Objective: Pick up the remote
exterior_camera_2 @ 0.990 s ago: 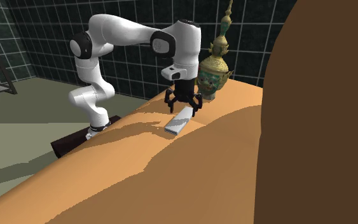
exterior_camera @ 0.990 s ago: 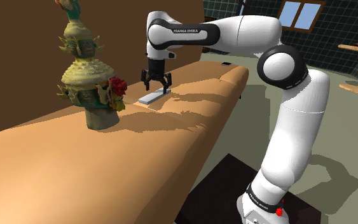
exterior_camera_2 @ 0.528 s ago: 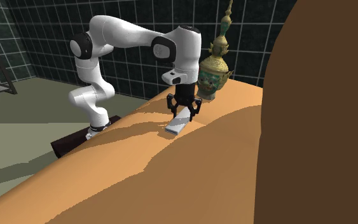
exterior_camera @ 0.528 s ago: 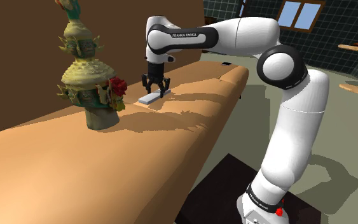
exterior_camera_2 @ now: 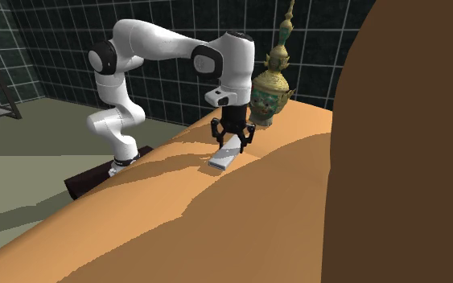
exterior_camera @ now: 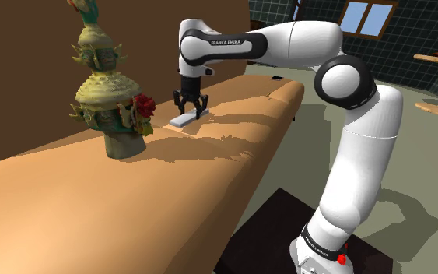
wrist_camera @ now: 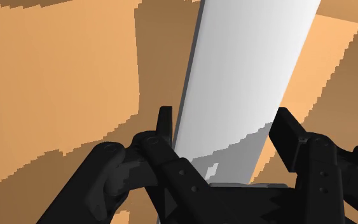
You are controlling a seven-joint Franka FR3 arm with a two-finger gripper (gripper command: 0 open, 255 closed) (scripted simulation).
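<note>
**Shoulder, second exterior and wrist views.** We see the white arm (exterior_camera: 295, 39) reach from its dark stand (exterior_camera: 279, 226) over the orange sofa seat. Its black pincer (exterior_camera: 191, 113) points straight down at the remote (exterior_camera: 183, 120). The remote is a pale grey slab (plain, with no buttons drawn). It lies flat on the seat, between the back edge under the brown panel (exterior_camera: 22, 78) and the rounded front edge.

The pincer is released. In the wrist view we find its two fingers (wrist_camera: 165, 124) spread astride the remote, one just beside each long edge. We cannot tell whether they touch it.

An ornate gold-green figure (exterior_camera: 104, 101) with a red flower stands upright on the seat. It is farther along the back edge and apart from the remote.
</note>
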